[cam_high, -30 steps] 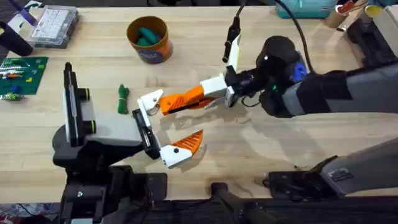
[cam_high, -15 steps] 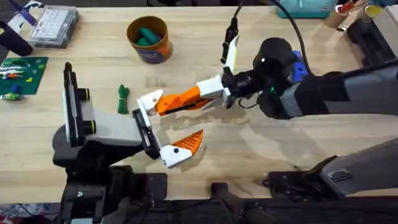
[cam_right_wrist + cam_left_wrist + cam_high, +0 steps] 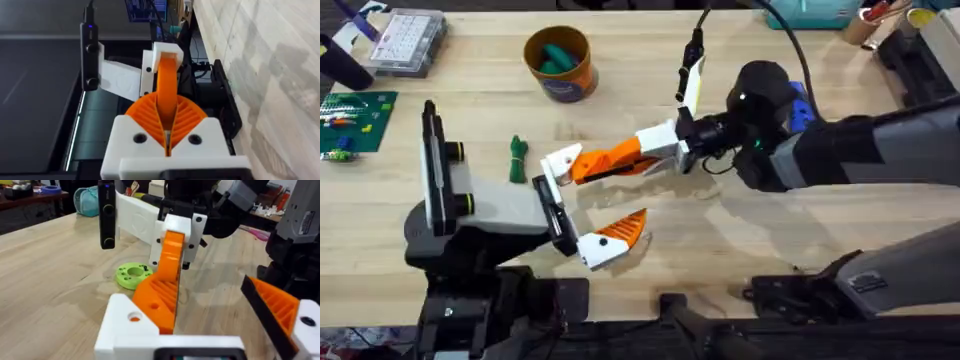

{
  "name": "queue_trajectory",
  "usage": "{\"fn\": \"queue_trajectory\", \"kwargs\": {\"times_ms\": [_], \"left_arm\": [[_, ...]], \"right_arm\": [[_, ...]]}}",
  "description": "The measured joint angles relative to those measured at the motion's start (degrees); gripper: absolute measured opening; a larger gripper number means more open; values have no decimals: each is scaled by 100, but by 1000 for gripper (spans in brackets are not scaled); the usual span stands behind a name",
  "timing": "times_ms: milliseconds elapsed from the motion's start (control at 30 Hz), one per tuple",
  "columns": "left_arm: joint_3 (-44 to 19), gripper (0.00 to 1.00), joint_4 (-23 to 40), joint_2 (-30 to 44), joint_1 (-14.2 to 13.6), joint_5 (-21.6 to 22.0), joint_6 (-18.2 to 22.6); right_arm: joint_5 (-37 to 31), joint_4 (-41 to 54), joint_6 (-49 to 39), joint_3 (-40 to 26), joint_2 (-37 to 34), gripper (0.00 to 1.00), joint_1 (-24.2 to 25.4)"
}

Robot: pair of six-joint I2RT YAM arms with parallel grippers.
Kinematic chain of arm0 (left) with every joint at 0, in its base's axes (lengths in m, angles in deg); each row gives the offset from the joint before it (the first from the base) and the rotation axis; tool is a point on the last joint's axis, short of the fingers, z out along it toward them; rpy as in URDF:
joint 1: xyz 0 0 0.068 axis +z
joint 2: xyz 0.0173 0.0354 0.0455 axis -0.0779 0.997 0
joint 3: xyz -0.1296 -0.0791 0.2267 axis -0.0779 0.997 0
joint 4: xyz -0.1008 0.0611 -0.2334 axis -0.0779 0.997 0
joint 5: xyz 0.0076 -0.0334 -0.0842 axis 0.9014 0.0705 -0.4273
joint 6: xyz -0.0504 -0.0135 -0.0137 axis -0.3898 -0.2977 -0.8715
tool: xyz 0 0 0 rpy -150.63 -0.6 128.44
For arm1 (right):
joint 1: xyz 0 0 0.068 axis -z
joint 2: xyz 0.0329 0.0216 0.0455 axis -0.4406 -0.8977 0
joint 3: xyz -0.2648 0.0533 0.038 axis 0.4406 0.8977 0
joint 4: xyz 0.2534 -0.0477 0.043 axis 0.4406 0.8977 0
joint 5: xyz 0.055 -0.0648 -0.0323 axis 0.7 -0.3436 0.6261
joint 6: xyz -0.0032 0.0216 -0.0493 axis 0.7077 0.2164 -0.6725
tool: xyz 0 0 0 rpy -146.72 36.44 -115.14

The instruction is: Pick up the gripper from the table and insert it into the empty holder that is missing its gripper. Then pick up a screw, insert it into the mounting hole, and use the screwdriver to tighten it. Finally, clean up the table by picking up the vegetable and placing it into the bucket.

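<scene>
Nothing sits clamped in the right end effector.

The table is a wide light wooden top with pale grain. Toward its far left stands the bucket, orange-yellow with a blue band, with green items inside it. In the far left corner lies a clear plastic parts box, and a green board rests at the left edge. The vegetable, small and dark green, lies on the bare wood nearer the middle. A flat bright green disc with a hole also lies on the wood.
</scene>
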Motion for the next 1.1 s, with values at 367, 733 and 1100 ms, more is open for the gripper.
{"fn": "queue_trajectory", "kwargs": {"times_ms": [367,733,1100], "left_arm": [[0,987,-1,0,0,14,-16],[0,987,-1,0,0,14,-18],[0,986,-2,0,0,23,-61]], "right_arm": [[-175,26,-39,0,0,16,-99],[-210,45,-113,-31,-33,15,-115],[-118,59,-160,-461,-416,15,-200]]}}
